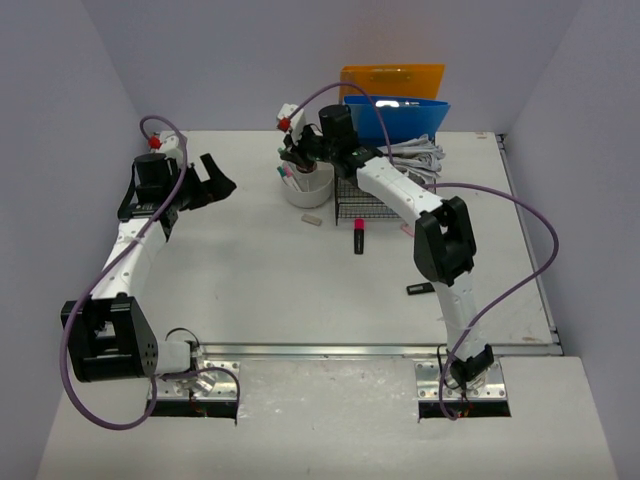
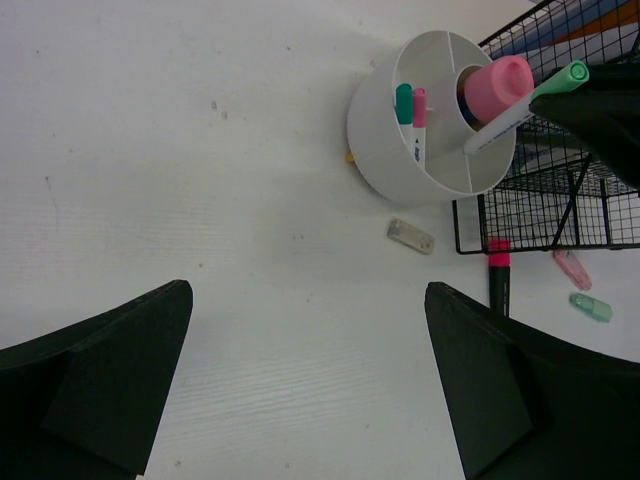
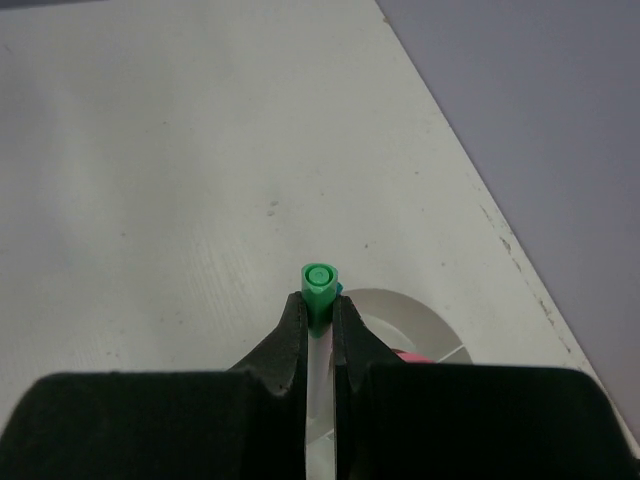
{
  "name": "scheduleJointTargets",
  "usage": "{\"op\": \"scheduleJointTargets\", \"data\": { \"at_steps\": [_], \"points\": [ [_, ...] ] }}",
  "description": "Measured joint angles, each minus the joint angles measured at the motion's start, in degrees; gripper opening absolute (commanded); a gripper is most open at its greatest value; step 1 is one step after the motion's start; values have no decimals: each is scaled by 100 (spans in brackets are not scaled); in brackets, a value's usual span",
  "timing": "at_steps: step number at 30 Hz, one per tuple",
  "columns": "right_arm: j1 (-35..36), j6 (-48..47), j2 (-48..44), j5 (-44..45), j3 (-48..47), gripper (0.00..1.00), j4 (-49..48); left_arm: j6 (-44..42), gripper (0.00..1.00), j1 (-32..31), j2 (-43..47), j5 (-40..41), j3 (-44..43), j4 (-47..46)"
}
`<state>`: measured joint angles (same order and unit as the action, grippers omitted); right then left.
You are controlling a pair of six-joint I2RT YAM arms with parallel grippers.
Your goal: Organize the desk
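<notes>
The desk (image 1: 250,280) is a white tabletop with a metal rail along its near edge. A white round pen holder (image 1: 307,186) (image 2: 430,120) stands at the back centre, with a pink tube, a teal pen and a pink pen in it. My right gripper (image 1: 300,160) (image 3: 319,310) is above it, shut on a white marker with a green cap (image 3: 319,284) (image 2: 525,105). The marker is tilted and its lower end dips into the holder. My left gripper (image 1: 215,182) (image 2: 308,290) hovers open over bare desk left of the holder, with nothing between its fingers.
A black wire basket (image 1: 365,200) (image 2: 560,190) stands right of the holder, with a blue folder (image 1: 400,118) and an orange folder (image 1: 392,80) in it. Loose on the desk lie a white eraser (image 1: 312,218) (image 2: 411,236), a pink-capped black marker (image 1: 358,236) (image 2: 498,270) and a small black stick (image 1: 420,289).
</notes>
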<state>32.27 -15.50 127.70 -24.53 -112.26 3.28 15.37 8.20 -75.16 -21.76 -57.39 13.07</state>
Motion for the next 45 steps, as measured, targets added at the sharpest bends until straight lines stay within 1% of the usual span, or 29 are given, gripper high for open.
{"op": "scheduleJointTargets", "data": {
  "at_steps": [6, 15, 22, 28, 29, 30, 31, 34, 35, 36, 41, 45],
  "points": [
    [-17, 93, 15, -27, 309, 0, -290, 16, 100, 27, -41, -35, 0, -14],
    [-24, 368, 364, 112, 335, 0, -458, 18, 100, 53, -135, -63, 0, -44],
    [3, 661, 835, 379, 164, 0, -510, 22, 100, 78, -256, -113, -4, -41],
    [22, 988, 965, 655, -32, 0, -599, 39, 100, 153, -284, -130, -4, -43],
    [22, 1042, 1002, 693, -92, 2, -618, 40, 100, 164, -288, -134, -4, -42],
    [22, 1086, 1047, 749, -160, 7, -626, 40, 100, 168, -289, -136, -4, -44],
    [22, 1128, 1097, 800, -234, 18, -637, 40, 100, 171, -290, -139, -4, -44],
    [22, 1233, 1226, 925, -392, 41, -712, 40, 100, 174, -297, -144, -4, -42],
    [24, 1267, 1247, 945, -407, 48, -727, 40, 100, 175, -300, -145, -4, -42],
    [31, 1304, 1260, 972, -420, 51, -741, 41, 100, 175, -303, -147, -4, -43],
    [53, 1314, 1266, 1044, -425, 53, -788, 70, 100, 175, -334, -158, -4, -42],
    [50, 1288, 1240, 1035, -359, 51, -841, 120, 100, 177, -358, -174, -4, -42]
  ]
}}
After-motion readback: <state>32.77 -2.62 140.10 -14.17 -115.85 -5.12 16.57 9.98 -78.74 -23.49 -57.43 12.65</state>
